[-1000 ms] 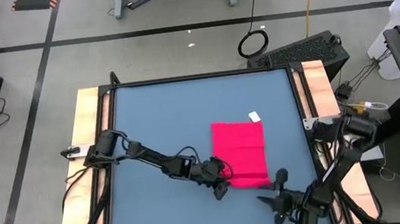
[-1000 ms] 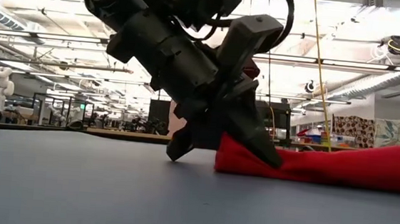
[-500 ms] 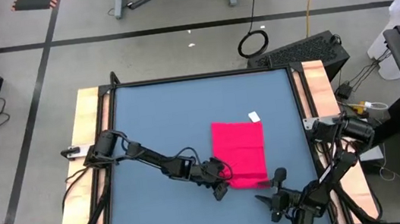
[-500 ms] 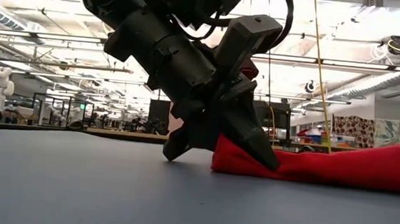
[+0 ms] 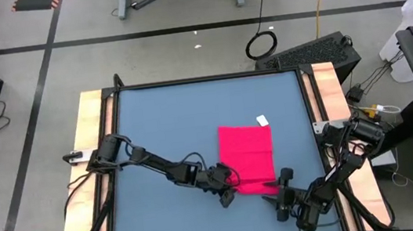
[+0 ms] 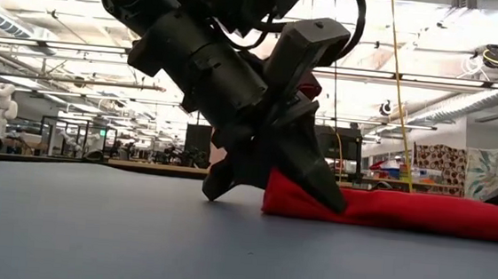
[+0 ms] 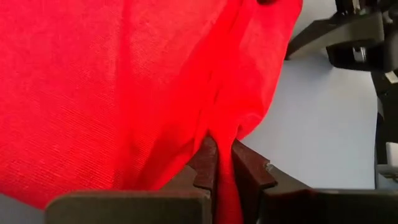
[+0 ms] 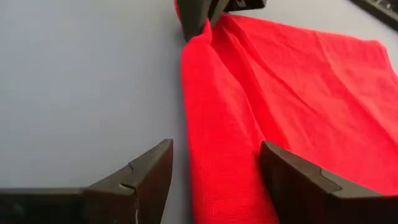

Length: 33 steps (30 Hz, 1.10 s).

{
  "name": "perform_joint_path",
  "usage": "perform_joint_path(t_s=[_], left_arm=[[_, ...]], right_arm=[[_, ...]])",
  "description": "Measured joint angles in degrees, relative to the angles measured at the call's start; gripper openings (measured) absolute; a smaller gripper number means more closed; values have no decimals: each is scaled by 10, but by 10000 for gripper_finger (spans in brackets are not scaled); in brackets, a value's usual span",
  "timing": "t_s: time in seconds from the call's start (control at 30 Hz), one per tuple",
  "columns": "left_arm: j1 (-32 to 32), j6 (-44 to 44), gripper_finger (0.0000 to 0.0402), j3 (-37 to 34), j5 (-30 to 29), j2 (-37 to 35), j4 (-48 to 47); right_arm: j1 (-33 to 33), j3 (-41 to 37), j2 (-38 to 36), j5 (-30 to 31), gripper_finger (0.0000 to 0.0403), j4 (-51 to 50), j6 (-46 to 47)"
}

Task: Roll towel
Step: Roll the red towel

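Observation:
The pinkish-red towel (image 5: 247, 156) lies on the blue table, right of the middle, with its white tag (image 5: 262, 120) at the far edge. Its near edge is bunched into a low ridge (image 6: 395, 212). My left gripper (image 5: 229, 185) is shut on the near left corner. My right gripper (image 5: 282, 188) is open at the near right corner. In the right wrist view (image 8: 214, 177) one finger stands over bare table and the other over the cloth, with the ridge (image 8: 217, 143) between them. I cannot tell whether they touch it. My left gripper pinches a bunched fold at the towel's near left corner (image 7: 222, 144) between its two fingers (image 7: 205, 165), several layers together. It comes slanting down from the table's left. The corner stays low at the tabletop (image 6: 273, 201), and the rest of the towel lies flat.
Bare blue tabletop (image 5: 168, 120) stretches left of and beyond the towel. Wooden side rails (image 5: 92, 145) border the table. The right arm's wrist (image 5: 312, 201) is close to the near right corner of the table.
My right gripper has moved a little toward the far edge and down, closing in on the towel's near right corner, and has rolled somewhat. In the low view the towel's right end, raised a second ago, has sunk flat onto the table. The left corner has stayed pinched.

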Motion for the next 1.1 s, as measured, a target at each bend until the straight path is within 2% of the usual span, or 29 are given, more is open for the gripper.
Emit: perform_joint_path(t_s=[0.2, 0.33, 0.53, 0.7, 0.8, 0.9, 1.0, 1.1], left_arm=[[-10, 33, 32, -1, -52, 3, 22], [-19, 73, 45, -2, -69, 3, 39], [-27, 134, 108, -2, -57, -17, 52], [-33, 206, 176, -1, -61, -59, 16], [-45, 246, 211, -1, -99, -71, 4], [-65, 296, 240, -1, -140, -71, 52], [-90, 340, 261, 0, -175, -51, 106], [-113, 384, 273, -1, -246, -23, 123]], right_arm=[[-1, -13, 0, -18, 227, 2, 101], [-2, -14, 0, -33, 200, 3, 138], [-2, -15, 0, -36, 136, 4, 158], [0, -16, 0, -40, 93, 18, 158], [0, -16, -1, -44, 75, 25, 162], [-1, -16, -7, -51, 61, 22, 177], [-4, -16, -21, -76, 52, 27, 180], [-9, -16, -37, -102, 47, 26, 181]])
